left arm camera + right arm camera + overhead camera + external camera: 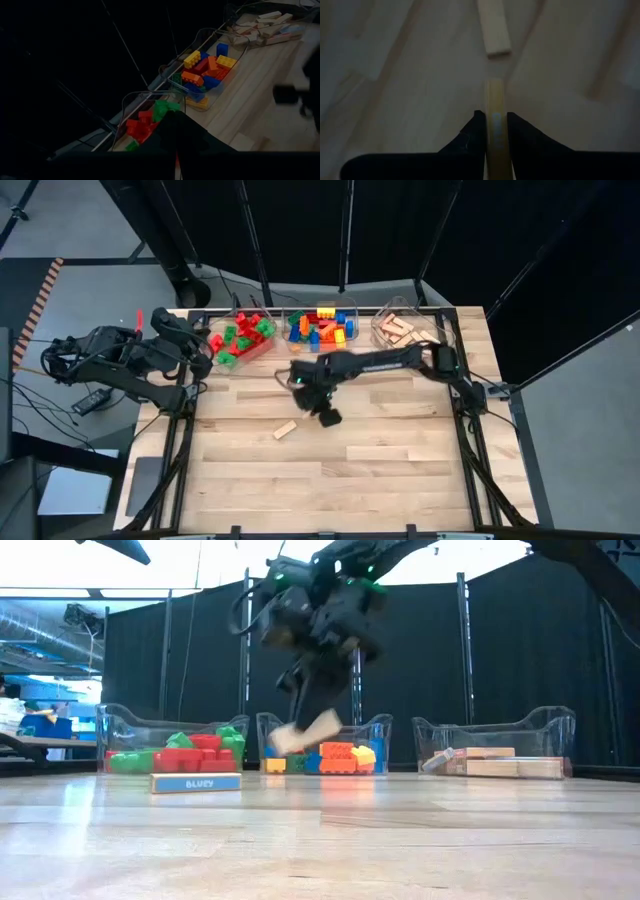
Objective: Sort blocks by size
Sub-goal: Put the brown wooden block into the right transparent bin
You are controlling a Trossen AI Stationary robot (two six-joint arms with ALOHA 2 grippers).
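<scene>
A tan wooden bar (308,732) hangs above the table's middle, with my right gripper (322,412) shut on it. A second tan bar (286,430) lies flat on the table to its near left; it also shows in the right wrist view (494,27) and in the low view (195,782). Studded blocks fill two clear bins at the far edge: red and green ones (240,340), and mixed colours (322,328). My left gripper (205,348) waits shut at the table's far left, beside the red-and-green bin. My right gripper pinches the tan bar between its two fingers (476,131), which press on the bar's two broad faces (495,117). The fingers slant down from above and cross the bar, whose two ends stick out on either side of them. The bar hangs tilted, clear of the table.
A third clear bin (400,330) at the far right holds several tan wooden bars. Bare wooden tabletop (330,480) stretches toward the near edge. Black curtains stand behind the bins.
</scene>
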